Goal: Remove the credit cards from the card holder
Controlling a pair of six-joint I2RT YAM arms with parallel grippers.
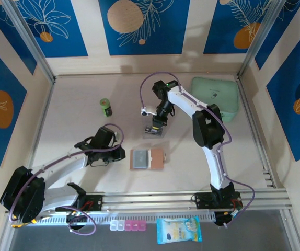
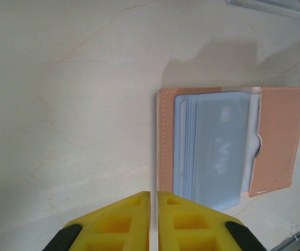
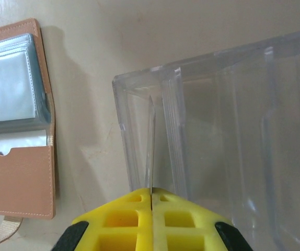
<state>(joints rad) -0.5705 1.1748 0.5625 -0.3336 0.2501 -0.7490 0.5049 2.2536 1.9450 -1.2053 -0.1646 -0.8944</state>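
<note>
The card holder (image 1: 155, 159) lies flat and open on the table (image 1: 77, 104) between the two arms, near the clear tray (image 1: 155, 130). From the left wrist a credit card (image 2: 220, 151) marked VIP sits in its grey-blue pocket. Left gripper (image 2: 153, 196) hangs just beside the holder, jaws pretty much together, nothing in them. Right gripper (image 3: 151, 191) is at the tray, jaws pressed tight; a thin pale line runs up from the tips, can't tell if that's a card

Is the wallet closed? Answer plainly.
No, the wallet lies spread open on the table, with its clear pockets facing up.
</note>
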